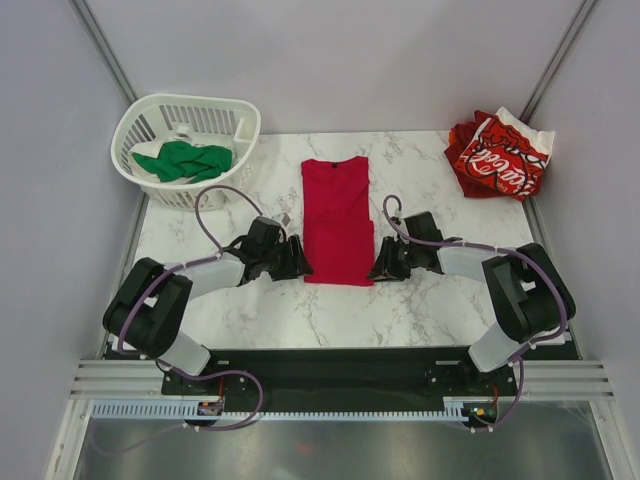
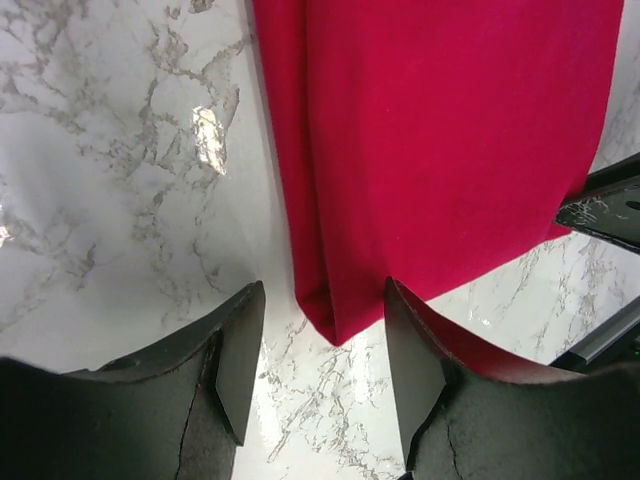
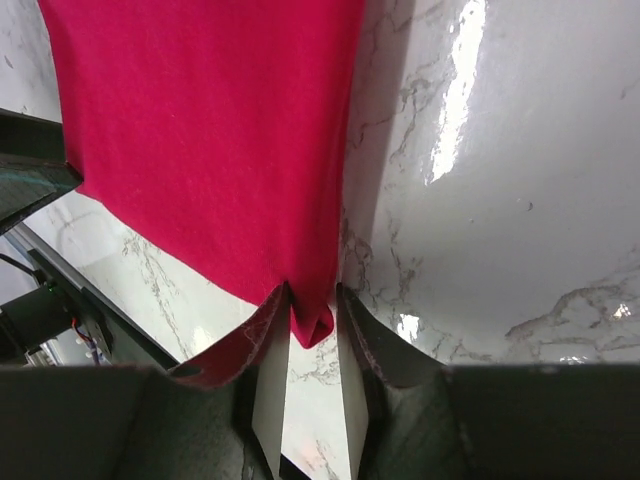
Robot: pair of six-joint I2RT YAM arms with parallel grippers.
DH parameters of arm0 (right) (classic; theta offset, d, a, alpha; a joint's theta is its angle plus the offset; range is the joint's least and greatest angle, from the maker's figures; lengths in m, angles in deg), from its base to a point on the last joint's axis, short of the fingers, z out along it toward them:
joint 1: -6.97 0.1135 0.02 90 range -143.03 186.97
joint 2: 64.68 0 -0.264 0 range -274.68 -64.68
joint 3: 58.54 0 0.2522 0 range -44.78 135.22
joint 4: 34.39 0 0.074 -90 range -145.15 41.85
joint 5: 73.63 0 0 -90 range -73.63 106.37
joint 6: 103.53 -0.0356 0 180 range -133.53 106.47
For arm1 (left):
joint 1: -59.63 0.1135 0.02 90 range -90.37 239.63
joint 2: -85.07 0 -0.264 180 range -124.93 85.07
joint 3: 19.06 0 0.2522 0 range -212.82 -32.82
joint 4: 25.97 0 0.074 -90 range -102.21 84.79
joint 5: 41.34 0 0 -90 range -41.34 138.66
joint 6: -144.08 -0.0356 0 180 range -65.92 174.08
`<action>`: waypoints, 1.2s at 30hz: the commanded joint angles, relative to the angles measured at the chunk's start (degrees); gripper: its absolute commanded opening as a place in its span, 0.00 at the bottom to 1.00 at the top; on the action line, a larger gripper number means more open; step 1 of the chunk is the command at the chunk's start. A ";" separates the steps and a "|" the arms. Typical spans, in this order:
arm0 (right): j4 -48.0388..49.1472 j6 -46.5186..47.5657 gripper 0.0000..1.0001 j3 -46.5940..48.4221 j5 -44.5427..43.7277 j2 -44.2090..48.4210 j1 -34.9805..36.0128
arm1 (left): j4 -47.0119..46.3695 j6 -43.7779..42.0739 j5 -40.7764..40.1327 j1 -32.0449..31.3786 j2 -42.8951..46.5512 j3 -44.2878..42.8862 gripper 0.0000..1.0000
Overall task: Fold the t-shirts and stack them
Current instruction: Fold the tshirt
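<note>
The crimson t-shirt (image 1: 338, 220) lies flat in the table's middle, its sides folded in and its lower part doubled over. My left gripper (image 1: 298, 262) sits at its near-left corner (image 2: 330, 320). That gripper (image 2: 323, 300) is open, the cloth corner lying loose between its fingers. My right gripper (image 1: 378, 265) is at the near-right corner. Its jaws (image 3: 313, 300) stand narrow, with the bunched corner (image 3: 312, 325) pinched between them. The green t-shirt (image 1: 185, 160) lies crumpled in the basket. The red-and-white lettered t-shirt (image 1: 500, 155) is heaped at the far right.
The white slatted basket (image 1: 190, 99) stands at the far left corner. Grey walls close in the marble table (image 1: 260, 310) on three sides. A black rail runs along the near edge behind both arm bases.
</note>
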 commanded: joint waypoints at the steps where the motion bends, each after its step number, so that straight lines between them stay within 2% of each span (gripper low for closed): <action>1: 1.50 0.32 0.32 -1.07 -0.08 -1.58 0.56 | -2.93 1.78 1.62 -0.49 -0.89 2.04 0.59; 4: 1.94 0.24 0.23 -1.16 0.36 -2.19 0.56 | -4.42 2.66 1.80 -1.54 -1.25 3.27 0.58; 6: 2.20 0.15 0.17 -1.42 0.45 -2.37 0.47 | -5.65 3.36 1.71 -2.07 -1.77 4.15 0.48; 7: 2.38 0.15 0.14 -1.42 0.54 -2.37 0.56 | -5.91 3.54 1.62 -2.16 -1.95 4.33 0.41; 8: 2.47 0.15 0.12 -1.60 0.62 -2.54 0.56 | -6.35 3.80 1.62 -2.51 -2.03 4.59 0.28; 10: 2.56 0.15 0.06 -1.69 0.80 -2.28 0.65 | -6.44 3.81 1.45 -2.78 -1.86 4.68 0.15; 11: 2.56 0.32 0.05 -1.95 0.97 -2.02 0.65 | -6.36 3.89 1.45 -2.86 -1.25 4.77 0.03; 14: 2.56 0.50 0.00 -2.82 1.24 -0.44 0.65 | -6.09 5.12 0.92 -2.87 0.94 5.99 0.02; 17: 2.21 0.50 0.00 -3.88 1.77 2.36 0.91 | -2.15 6.18 -0.31 -3.30 4.81 6.88 0.02; 20: 0.98 -0.90 0.00 -6.24 -0.15 7.36 3.36 | 2.34 5.91 -1.72 -4.53 9.99 8.80 0.02; 21: 0.63 -1.34 0.00 -6.52 -1.04 8.69 6.24 | 2.87 6.18 -1.63 -4.54 11.48 9.68 0.02; 27: -5.52 -6.79 0.00 -10.21 -9.47 21.69 15.05 | 11.74 10.92 -2.07 -7.78 27.56 15.40 0.02; 32: -15.62 -7.59 0.00 -9.08 -14.75 34.25 15.76 | 23.15 15.05 -3.91 -9.98 41.17 15.94 0.02; 36: -21.07 -7.15 0.00 -4.16 -14.85 37.36 15.94 | 28.87 14.97 -4.70 -9.98 46.04 12.25 0.02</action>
